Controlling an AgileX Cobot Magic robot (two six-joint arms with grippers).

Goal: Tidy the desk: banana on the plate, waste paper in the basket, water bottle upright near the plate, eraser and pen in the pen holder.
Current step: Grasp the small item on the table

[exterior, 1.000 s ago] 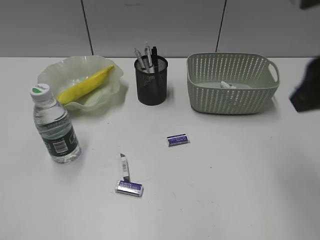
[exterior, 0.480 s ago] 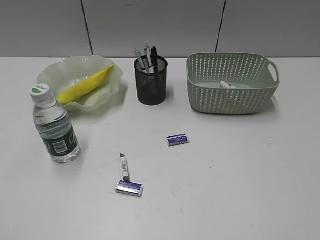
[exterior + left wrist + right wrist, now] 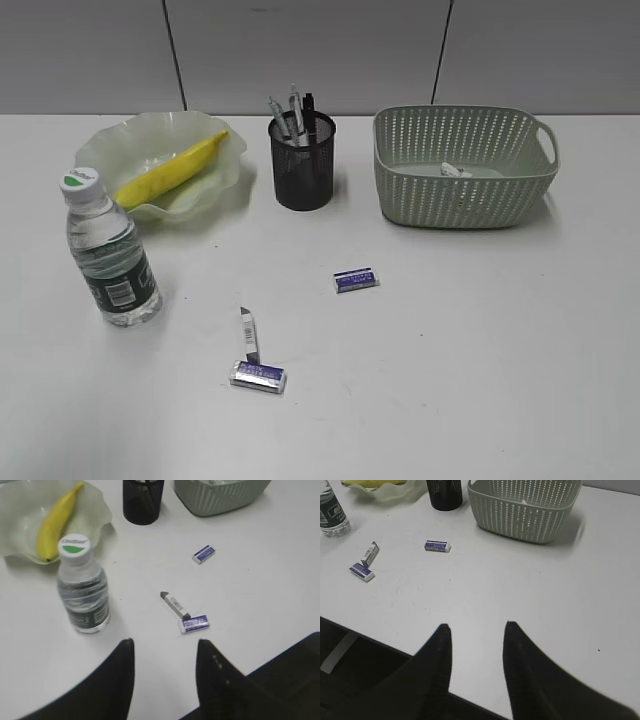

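The banana point(image 3: 170, 172) lies in the wavy green plate point(image 3: 100, 145). The water bottle point(image 3: 110, 255) stands upright in front of the plate. The black mesh pen holder point(image 3: 303, 165) holds several pens. The waste paper point(image 3: 455, 170) lies in the green basket point(image 3: 465, 195). One eraser point(image 3: 356, 280) lies mid-desk and another point(image 3: 259, 376) nearer the front, beside a small grey-tipped stick point(image 3: 249, 333). My left gripper point(image 3: 166, 642) is open and empty, above the desk short of the front eraser point(image 3: 193, 623). My right gripper point(image 3: 477, 625) is open and empty over the front edge.
The white desk point(image 3: 480, 350) ends at a grey panelled wall behind. Its front edge shows in the right wrist view point(image 3: 380, 642) with dark space below. Neither arm shows in the exterior view.
A dark arm at the right edge of the exterior view one second ago has left the view. The objects on the desk have not moved.
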